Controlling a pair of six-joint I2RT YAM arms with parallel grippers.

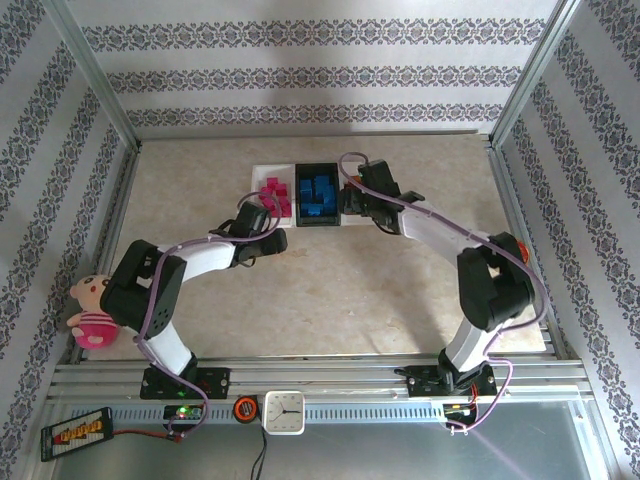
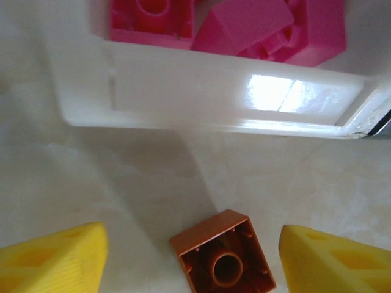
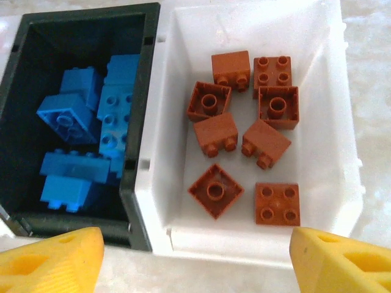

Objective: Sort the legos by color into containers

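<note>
An orange-brown lego (image 2: 223, 259) lies upside down on the table just in front of the left white container (image 2: 232, 101), which holds pink legos (image 2: 244, 24). My left gripper (image 2: 192, 262) is open around this brick, with a gap on each side of it. In the top view this gripper (image 1: 266, 214) sits by the pink bin (image 1: 262, 172). My right gripper (image 3: 195, 256) is open with nothing in it, above the near rim of the right white container (image 3: 256, 241), where several orange-brown legos (image 3: 215, 190) lie. Blue legos (image 3: 91, 122) fill the black container (image 3: 142, 110).
A white clock (image 1: 284, 411), a red-orange disc (image 1: 245, 409) and a black battery pack (image 1: 75, 430) sit on the front rail. A plush doll (image 1: 90, 310) lies at the left edge. Metal frame posts and patterned walls enclose the table (image 1: 330, 290).
</note>
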